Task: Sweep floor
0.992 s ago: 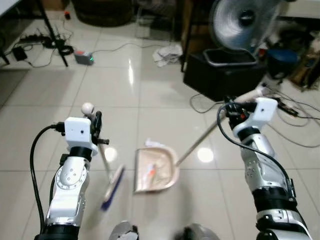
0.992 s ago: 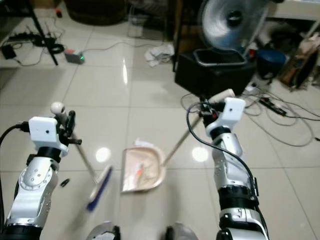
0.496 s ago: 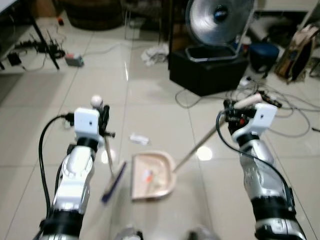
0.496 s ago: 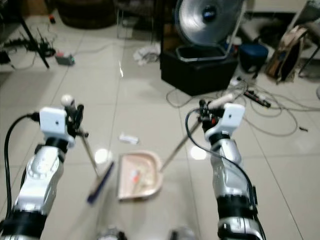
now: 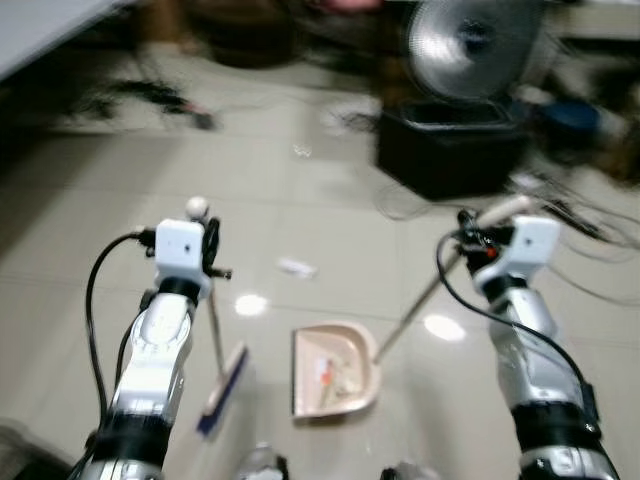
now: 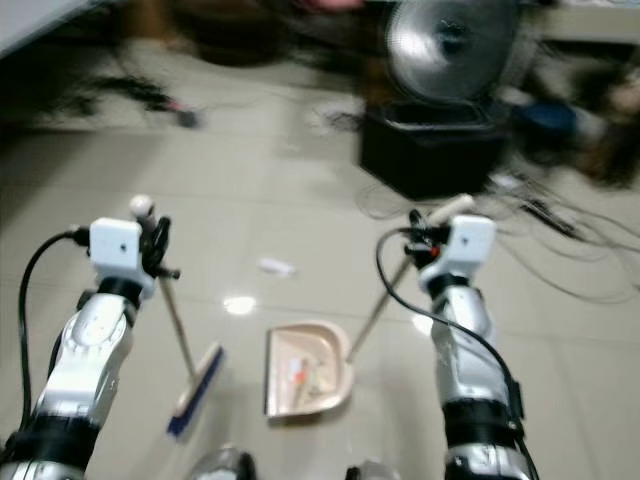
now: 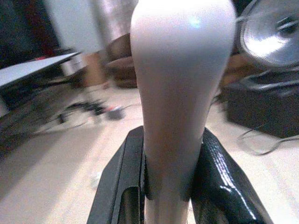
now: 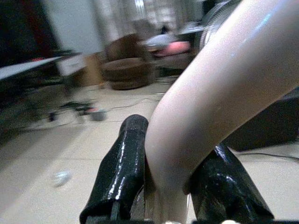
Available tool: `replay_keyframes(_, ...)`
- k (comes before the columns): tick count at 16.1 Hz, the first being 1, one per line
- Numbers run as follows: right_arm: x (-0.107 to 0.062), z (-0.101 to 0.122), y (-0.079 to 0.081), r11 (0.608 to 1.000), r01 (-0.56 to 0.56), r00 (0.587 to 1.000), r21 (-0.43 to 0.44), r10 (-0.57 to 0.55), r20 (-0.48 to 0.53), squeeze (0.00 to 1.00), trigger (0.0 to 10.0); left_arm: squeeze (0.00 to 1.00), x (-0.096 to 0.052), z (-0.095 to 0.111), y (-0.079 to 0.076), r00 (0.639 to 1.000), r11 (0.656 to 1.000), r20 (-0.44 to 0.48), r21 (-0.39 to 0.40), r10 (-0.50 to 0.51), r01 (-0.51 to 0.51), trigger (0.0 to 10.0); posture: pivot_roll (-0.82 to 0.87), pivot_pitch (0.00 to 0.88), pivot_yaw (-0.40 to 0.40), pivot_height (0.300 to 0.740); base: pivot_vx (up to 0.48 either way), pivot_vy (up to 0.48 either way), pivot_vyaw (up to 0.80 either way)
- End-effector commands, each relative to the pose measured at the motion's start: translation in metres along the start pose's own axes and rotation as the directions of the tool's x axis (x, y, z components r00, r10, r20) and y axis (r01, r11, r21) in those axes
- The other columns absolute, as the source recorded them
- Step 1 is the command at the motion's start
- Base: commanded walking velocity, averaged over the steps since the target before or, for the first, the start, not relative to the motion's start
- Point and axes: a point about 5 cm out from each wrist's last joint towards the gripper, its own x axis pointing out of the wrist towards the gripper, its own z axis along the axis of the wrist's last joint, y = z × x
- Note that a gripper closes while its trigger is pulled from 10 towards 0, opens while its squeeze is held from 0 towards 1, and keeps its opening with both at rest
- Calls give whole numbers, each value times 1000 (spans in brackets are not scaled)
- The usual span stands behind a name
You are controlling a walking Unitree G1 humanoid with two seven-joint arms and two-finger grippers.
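Observation:
My left gripper (image 5: 210,262) is shut on the pale broom handle (image 7: 180,102), and the broom's blue-bristled head (image 5: 222,392) rests on the tiled floor at the lower left. My right gripper (image 5: 472,238) is shut on the long dustpan handle (image 8: 210,107). The beige dustpan (image 5: 333,370) lies flat on the floor between my arms, with a few scraps inside it. A small white piece of litter (image 5: 296,267) lies on the tiles beyond the dustpan. Both eye views are blurred.
A black box (image 5: 450,150) with a round silver fan (image 5: 465,45) on it stands at the back right. Cables (image 5: 590,250) trail over the floor to the right. Dark clutter (image 5: 150,95) sits at the back left. Open tiles spread ahead.
The whole picture has shifted and blurred, so the camera has moved. Both grippers keep the same hold on broom and dustpan. The white litter now lies farther ahead of the dustpan.

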Motion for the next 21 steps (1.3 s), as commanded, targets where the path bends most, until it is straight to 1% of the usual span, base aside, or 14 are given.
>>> replay_keyframes(1, 10, 16, 8, 999, -30, 997, 21, 28, 74, 0, 10000, 0, -1, 2, 8, 1000, 999, 19, 49, 22, -23, 10000, -23, 48, 61, 740, 0, 0, 800)
replay_keyframes(3, 16, 21, 10, 999, -41, 996, 28, 39, 86, 0, 10000, 0, -5, 0, 8, 1000, 997, 18, 71, 22, -23, 10000, -14, 51, 58, 740, 0, 0, 800)
replay_keyframes(4, 19, 23, 11, 998, -51, 995, 42, 47, 88, 0, 10000, 0, -5, 3, 11, 998, 996, 35, 70, 45, -47, 10000, -9, 53, 56, 740, 0, 0, 800)
replay_keyframes(6, 26, 29, 12, 996, -67, 994, 59, 61, 95, 0, 10000, 0, -8, 4, 14, 998, 997, 41, 62, 49, -51, 10000, 4, 59, 53, 740, 0, 0, 800)
replay_keyframes(8, 31, 34, 13, 994, -89, 992, 55, 84, 99, 0, 10000, 0, -16, -1, 15, 998, 997, 30, 60, 50, -51, 10000, 14, 59, 49, 740, 0, 0, 800)
replay_keyframes(10, 36, 37, 13, 994, -100, 990, 51, 94, 102, 0, 10000, 0, -23, -9, 11, 999, 997, 1, 70, 38, -38, 10000, 23, 57, 43, 740, 0, 0, 800)
replay_keyframes(12, 41, 43, 16, 992, -115, 988, 52, 109, 113, 0, 10000, 0, -25, -12, 8, 1000, 997, -7, 68, 28, -28, 10000, 25, 57, 42, 740, 0, 0, 800)
replay_keyframes(14, 47, 51, 22, 988, -137, 983, 67, 127, 133, 0, 10000, 0, -27, -12, 4, 1000, 998, 1, 55, 25, -25, 10000, 29, 58, 37, 740, 0, 0, 800)
replay_keyframes(15, 49, 54, 25, 986, -144, 981, 79, 131, 144, 0, 10000, 0, -28, -11, 0, 1000, 999, 11, 32, 2, -2, 10000, 33, 58, 36, 740, 0, 0, 800)
replay_keyframes(18, 55, 61, 29, 986, -142, 979, 88, 127, 160, 0, 10000, 0, -31, -12, 0, 1000, 999, 9, 34, -1, 1, 10000, 41, 59, 33, 740, 0, 0, 800)
replay_keyframes(21, 60, 64, 32, 984, -150, 976, 95, 133, 172, 0, 10000, 0, -33, -10, 0, 1000, 1000, 20, 25, -1, 0, 10000, 56, 57, 23, 740, 305, 0, 800)
